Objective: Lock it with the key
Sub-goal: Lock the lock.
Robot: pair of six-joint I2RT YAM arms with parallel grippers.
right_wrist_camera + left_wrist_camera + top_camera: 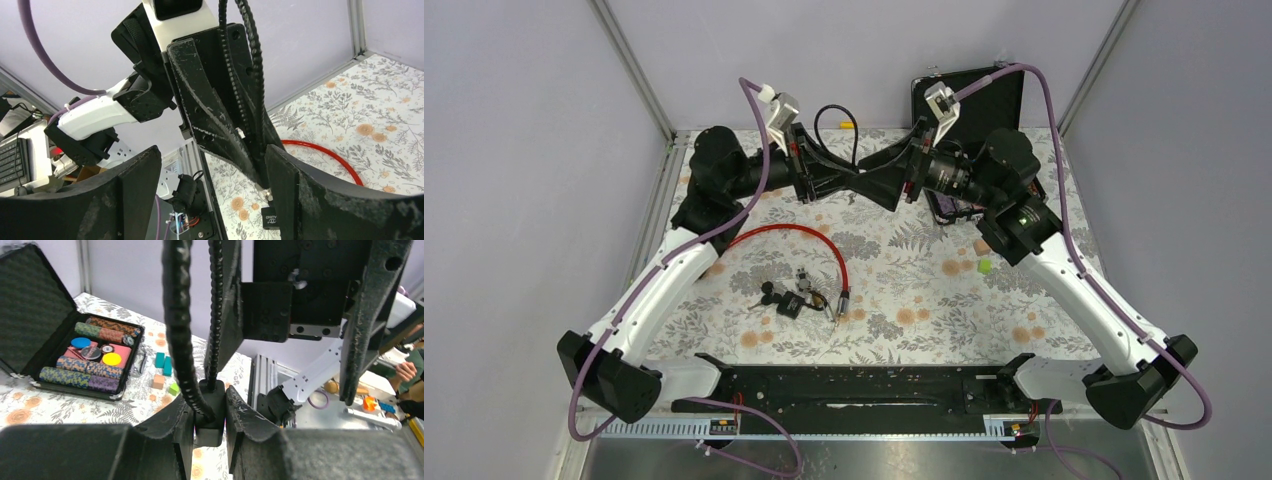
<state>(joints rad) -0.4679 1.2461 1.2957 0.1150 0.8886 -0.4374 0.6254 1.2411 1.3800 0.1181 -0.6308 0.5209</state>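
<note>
The left gripper (210,405) has its jaws clamped on the small black rectangular lock body (209,426) of a black ribbed cable lock. The black ribbed cable (176,315) rises from the top of that body in a loop. In the top view this grip is held above the worktop, toward 12 o'clock of the pale floral-patterned worktop (904,300).

The right gripper (212,155) faces it from the 3 o'clock side. Its jaws stand wide apart with nothing held, one on each side of the left gripper's fingers, which reach in between them. Whether they touch those fingers cannot be told.

The keys are not in either gripper. What look like black-headed metal keys (771,293) lie on the worktop at about 8 o'clock of its centre, in a small cluster with other black and metal pieces that are too small to sort out. A red plastic-coated cable (796,229) arcs over that cluster from 10 o'clock, and its end comes down just beside it.

An open black hard case of striped poker chips (30,300) sits at the 1 o'clock corner. A small green block (984,266) lies at 3 o'clock beside the right arm.
</note>
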